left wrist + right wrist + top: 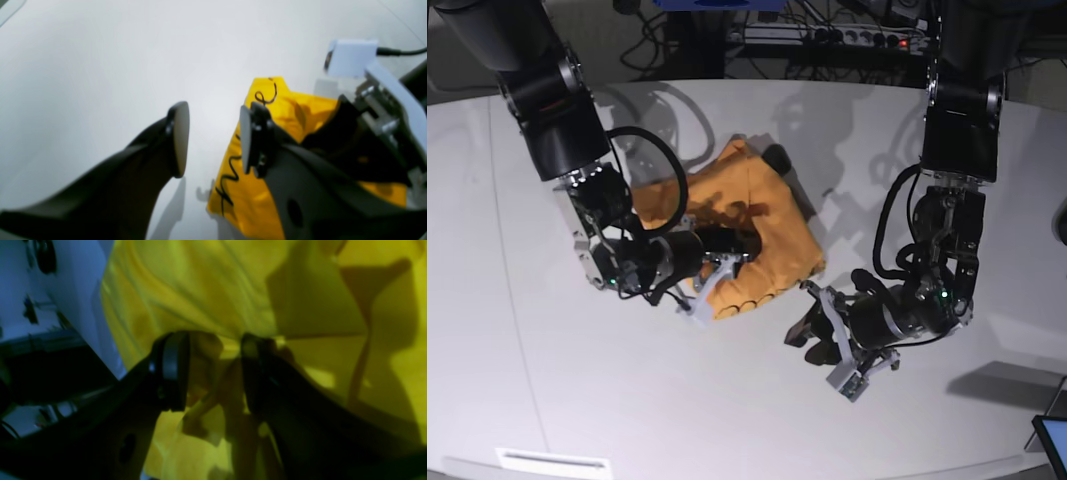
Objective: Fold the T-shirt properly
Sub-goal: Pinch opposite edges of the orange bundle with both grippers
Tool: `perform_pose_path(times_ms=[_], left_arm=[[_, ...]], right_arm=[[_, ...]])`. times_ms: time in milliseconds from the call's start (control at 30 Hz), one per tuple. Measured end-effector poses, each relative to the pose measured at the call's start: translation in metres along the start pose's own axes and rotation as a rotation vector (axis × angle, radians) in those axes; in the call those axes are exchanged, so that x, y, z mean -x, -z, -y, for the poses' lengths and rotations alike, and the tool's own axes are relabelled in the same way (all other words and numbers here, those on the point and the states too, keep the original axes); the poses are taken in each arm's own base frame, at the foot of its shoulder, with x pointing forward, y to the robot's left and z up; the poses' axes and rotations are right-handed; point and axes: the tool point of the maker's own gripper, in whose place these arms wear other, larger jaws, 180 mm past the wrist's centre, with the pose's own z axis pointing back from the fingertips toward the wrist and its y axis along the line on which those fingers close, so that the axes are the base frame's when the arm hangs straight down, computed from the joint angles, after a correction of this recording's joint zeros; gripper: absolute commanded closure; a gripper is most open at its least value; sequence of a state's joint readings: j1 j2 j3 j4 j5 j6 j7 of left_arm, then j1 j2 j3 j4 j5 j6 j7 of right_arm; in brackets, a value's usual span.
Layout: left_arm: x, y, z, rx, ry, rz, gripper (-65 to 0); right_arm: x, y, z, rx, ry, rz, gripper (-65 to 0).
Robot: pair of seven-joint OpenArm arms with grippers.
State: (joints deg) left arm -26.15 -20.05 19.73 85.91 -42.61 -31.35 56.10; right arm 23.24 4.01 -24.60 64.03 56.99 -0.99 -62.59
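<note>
My right gripper (213,373) stands parted over the T-shirt (747,215), gripping nothing. My left gripper (213,140) is parted too, empty. I should pinch one clean edge.

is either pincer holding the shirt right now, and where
The left pincer is open beside the T-shirt, holding nothing. The right pincer stands parted over bunched cloth; a hold cannot be told.

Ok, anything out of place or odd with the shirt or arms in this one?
Mostly the T-shirt itself: it lies in a lumpy, lopsided bundle on the table, edges uneven, not a neat fold. The right gripper is open with bunched cloth between its jaws; the left gripper is open over bare table beside the shirt's edge.
</note>
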Motion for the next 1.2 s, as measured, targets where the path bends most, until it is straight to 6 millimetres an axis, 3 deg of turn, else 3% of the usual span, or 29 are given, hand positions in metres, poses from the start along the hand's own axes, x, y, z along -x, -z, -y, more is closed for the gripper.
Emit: perform_pose_path(times_ms=[267, 567, 867, 1067, 1200], left_arm=[[0.002, 0.000, 0.000, 0.000, -0.001, -0.004, -22.0], [0.013, -0.001, 0.003, 0.004, -0.009, -0.024, -22.0], [-0.002, -0.013, 0.007, -0.006, 0.056, 0.010, -22.0], [-0.008, -0.014, 0.011, 0.003, 0.067, 0.028, -22.0], [-0.007, -0.012, 0.013, 0.010, 0.064, 0.024, -22.3]], right_arm=[[-0.002, 0.010, -0.023, 0.001, -0.075, -0.044, -25.7], [-0.041, -0.002, -0.019, 0.057, -0.108, -0.015, -25.8], [-0.032, 0.010, -0.025, 0.088, -0.192, -0.040, -25.4], [-0.056, -0.038, 0.010, 0.149, -0.171, 0.032, -25.2], [-0.067, -0.066, 0.016, 0.152, -0.166, 0.070, -25.2]])
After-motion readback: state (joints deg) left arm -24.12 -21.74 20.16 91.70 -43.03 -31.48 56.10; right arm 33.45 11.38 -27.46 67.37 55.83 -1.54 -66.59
